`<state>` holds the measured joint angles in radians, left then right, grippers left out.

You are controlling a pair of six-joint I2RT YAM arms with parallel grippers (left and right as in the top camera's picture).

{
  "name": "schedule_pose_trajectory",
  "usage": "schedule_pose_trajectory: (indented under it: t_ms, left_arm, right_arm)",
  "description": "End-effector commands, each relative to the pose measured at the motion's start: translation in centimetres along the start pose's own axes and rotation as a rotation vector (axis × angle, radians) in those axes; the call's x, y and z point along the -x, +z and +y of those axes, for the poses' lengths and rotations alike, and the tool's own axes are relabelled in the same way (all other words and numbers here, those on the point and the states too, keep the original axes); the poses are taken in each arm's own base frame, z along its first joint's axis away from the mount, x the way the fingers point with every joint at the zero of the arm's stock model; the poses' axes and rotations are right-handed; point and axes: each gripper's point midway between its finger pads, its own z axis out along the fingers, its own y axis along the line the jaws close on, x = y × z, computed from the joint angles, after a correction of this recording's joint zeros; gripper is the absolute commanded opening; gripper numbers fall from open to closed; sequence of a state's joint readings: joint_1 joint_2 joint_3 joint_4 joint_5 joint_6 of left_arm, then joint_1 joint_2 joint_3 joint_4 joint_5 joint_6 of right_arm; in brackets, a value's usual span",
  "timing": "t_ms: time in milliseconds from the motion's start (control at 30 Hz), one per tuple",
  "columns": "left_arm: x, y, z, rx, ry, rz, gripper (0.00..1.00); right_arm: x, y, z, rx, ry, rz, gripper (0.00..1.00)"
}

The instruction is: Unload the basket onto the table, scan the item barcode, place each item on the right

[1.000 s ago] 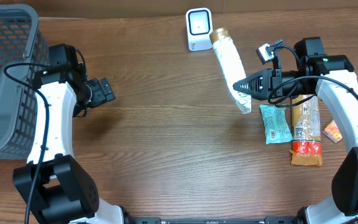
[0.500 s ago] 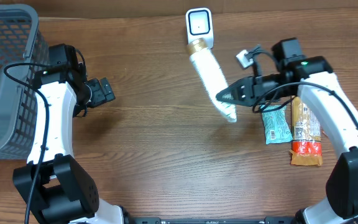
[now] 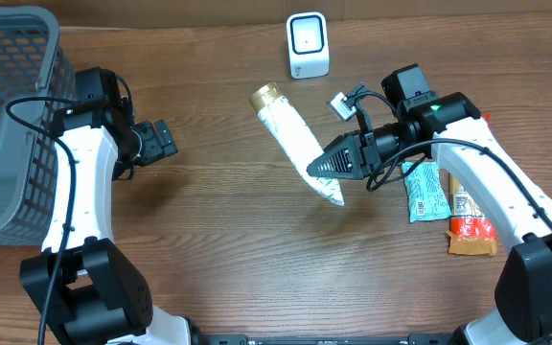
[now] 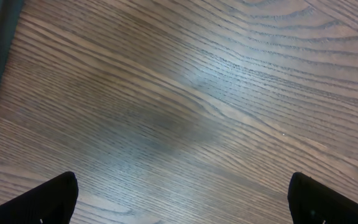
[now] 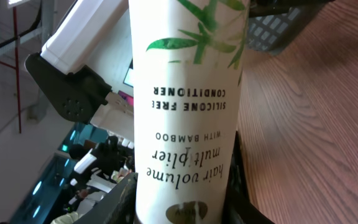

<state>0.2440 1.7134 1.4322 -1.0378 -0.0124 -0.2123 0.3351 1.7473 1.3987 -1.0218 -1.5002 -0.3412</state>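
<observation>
Right gripper [image 3: 326,171] is clamped on the crimped end of the white conditioner tube [image 3: 290,134]. The tube slants away from the jaws, with its gold cap [image 3: 265,95] at the far tip. On the wrist camera its label reads upside down. The scanner [image 3: 307,44] stands beyond that cap, apart from it. Just behind the gripper's arm lie a teal packet [image 3: 424,192] and an orange bar [image 3: 470,216]. Across the table, the left gripper [image 3: 161,141] hangs with jaws spread wide over bare wood, gripping nothing, with the grey basket [image 3: 8,115] behind it.
</observation>
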Motion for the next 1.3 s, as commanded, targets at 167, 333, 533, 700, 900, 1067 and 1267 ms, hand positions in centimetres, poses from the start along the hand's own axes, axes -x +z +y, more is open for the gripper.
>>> schedule_pose_trajectory:
  t_ms: [167,333,533,700,900,1067,1267]
  left_arm:
    - [1.0,0.1,-3.0,-0.177,-0.072,-0.016,1.00]
    - [-1.5,-4.7,-12.9,-0.802,0.187,0.055,1.00]
    - [-3.7,-15.6,-18.5,-1.522,0.517,-0.108,1.00]
    - [-4.6,-17.8,-20.1,-1.647,0.594,-0.120,1.00]
    - [-6.0,-18.2,-22.0,-1.675,0.687,-0.125,1.00]
    - [-6.8,-18.5,-23.1,-1.692,0.745,-0.130,1.00]
    - [-7.4,-19.1,-24.4,-1.710,0.782,-0.105,0.97]
  right_arm:
    - [0.7,-0.2,2.4,0.065,-0.076,-0.023,0.37]
    - [0.7,-0.2,2.4,0.065,-0.077,-0.023,0.38]
    - [0.7,-0.2,2.4,0.065,-0.076,-0.023,0.38]
    - [0.7,-0.2,2.4,0.065,-0.077,-0.023,0.37]
    - [0.8,-0.2,2.4,0.065,-0.086,-0.023,0.38]
    - [0.8,-0.2,2.4,0.064,-0.092,-0.023,0.38]
    - [0.8,-0.2,2.4,0.064,-0.092,-0.023,0.38]
